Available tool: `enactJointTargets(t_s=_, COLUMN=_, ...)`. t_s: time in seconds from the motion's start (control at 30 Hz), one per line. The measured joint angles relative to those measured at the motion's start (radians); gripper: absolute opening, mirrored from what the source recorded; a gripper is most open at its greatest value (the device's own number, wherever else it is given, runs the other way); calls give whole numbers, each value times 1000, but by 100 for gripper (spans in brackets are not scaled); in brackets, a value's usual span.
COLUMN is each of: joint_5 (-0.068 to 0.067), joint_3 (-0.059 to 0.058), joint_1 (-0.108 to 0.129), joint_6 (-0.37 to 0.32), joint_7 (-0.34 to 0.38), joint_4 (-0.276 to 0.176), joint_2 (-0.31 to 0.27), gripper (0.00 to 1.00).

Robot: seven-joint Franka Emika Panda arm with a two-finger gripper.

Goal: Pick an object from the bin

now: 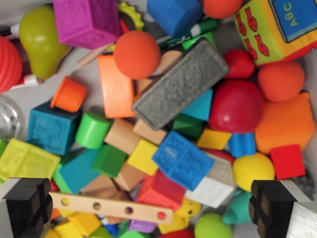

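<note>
A wrist camera looks straight down into a bin (89,69) crammed with toys, its pale floor showing only at about ten o'clock.

The claw (158,210) is spread wide and holds nothing. Its two black fingertips (26,204) sit at the bottom corners of the view, at seven and five o'clock, well apart. It hangs above the pile, pointing down, touching no toy that can be seen.

No single target is marked. Midway between the fingertips, near six o'clock, lie a blue block (183,159), a red block (161,191) partly under it, and a wooden strip with holes (111,207) running across from the left fingertip. A long grey foam block (181,83) lies tilted across the centre, with an orange ball (136,54) beside its long upper-left side at eleven o'clock.

The risks, as judgements:
- The pile is tight. Fingers coming down may land on top of neighbours rather than in gaps, so the close would be blocked.
- The wooden strip could jam under the left fingertip or lever up other pieces.
- The blue block sits skewed, so the pads may meet its corners and twist it free.
- Two pieces could be caught together, or a round one such as the yellow ball (253,171) at four o'clock could squirt out.
- Stacked pieces may shift once touched.
</note>
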Motion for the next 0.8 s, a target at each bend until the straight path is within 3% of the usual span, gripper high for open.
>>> enactJointTargets(t_s=0.8, joint_5=10, joint_3=-28, joint_1=-1, joint_6=52, joint_7=257, joint_4=5, joint_2=62, gripper=100)
